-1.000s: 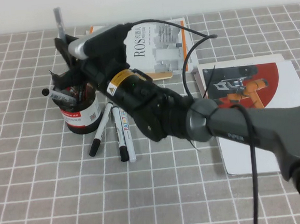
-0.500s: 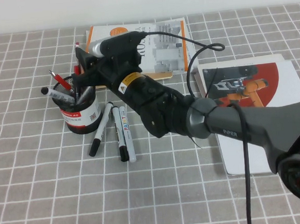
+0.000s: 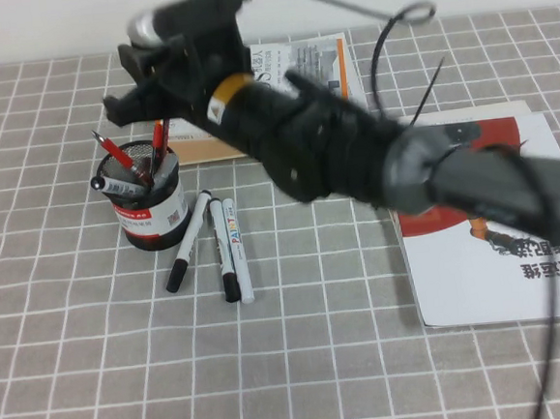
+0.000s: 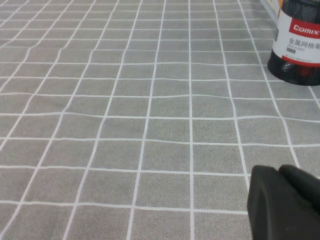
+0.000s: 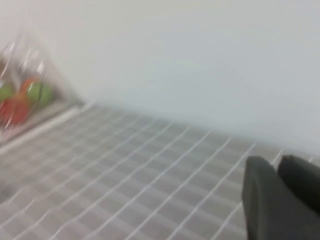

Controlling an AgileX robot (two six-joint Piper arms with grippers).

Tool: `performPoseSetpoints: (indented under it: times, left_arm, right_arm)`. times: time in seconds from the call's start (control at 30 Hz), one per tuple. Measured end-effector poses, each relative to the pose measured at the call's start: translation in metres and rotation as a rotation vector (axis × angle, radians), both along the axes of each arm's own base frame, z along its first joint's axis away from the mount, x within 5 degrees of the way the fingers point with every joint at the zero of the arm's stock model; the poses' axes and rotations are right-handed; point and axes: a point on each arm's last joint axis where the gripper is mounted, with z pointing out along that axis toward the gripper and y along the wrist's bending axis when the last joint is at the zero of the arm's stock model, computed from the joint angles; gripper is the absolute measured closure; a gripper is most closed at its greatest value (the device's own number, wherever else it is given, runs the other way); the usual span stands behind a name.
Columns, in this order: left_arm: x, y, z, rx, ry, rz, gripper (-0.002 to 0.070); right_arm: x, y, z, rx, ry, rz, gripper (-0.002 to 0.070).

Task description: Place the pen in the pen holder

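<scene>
The pen holder (image 3: 151,218), a black mesh cup with a white-and-red label, stands left of the table's middle. Red pens (image 3: 113,151) and a black-capped marker (image 3: 113,187) stick out of it. I cannot pick out the thin silver-grey pen among them. My right gripper (image 3: 130,85) hovers above and just behind the holder, fingers together, holding nothing; it also shows in the right wrist view (image 5: 277,167). My left gripper (image 4: 280,172) is shut and empty low over the cloth, with the holder (image 4: 299,45) some way ahead of it.
Two white markers with black caps (image 3: 187,241) (image 3: 234,264) lie on the cloth just right of the holder. A ROS book (image 3: 312,66) lies at the back and a red-and-white magazine (image 3: 498,270) at the right. The right arm (image 3: 353,155) spans the middle.
A second ago my right gripper held the silver-grey pen above the holder. It lowered it to the holder, then rose up and away without it.
</scene>
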Motion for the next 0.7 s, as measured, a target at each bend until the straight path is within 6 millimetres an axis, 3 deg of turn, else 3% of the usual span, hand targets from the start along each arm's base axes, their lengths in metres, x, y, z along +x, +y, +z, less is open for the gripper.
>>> performPoseSetpoints:
  times: [0.13,0.27,0.43,0.57,0.7]
  left_arm:
    - [0.0,0.0,0.0,0.0,0.0,0.0,0.068]
    - [0.0,0.0,0.0,0.0,0.0,0.0,0.068]
    - [0.0,0.0,0.0,0.0,0.0,0.0,0.068]
    - [0.0,0.0,0.0,0.0,0.0,0.0,0.068]
    - [0.0,0.0,0.0,0.0,0.0,0.0,0.068]
  right_arm:
    - [-0.024,-0.017,0.044,-0.075,0.059,0.02,0.068]
    - [-0.054,-0.048,0.07,-0.062,0.047,0.02,0.0687]
    - [-0.111,-0.106,0.083,0.04,-0.058,0.01,0.0688]
    - [-0.161,-0.158,0.076,0.099,-0.124,0.006,0.0688]
    - [-0.206,-0.203,0.084,0.109,-0.141,0.008,0.0689]
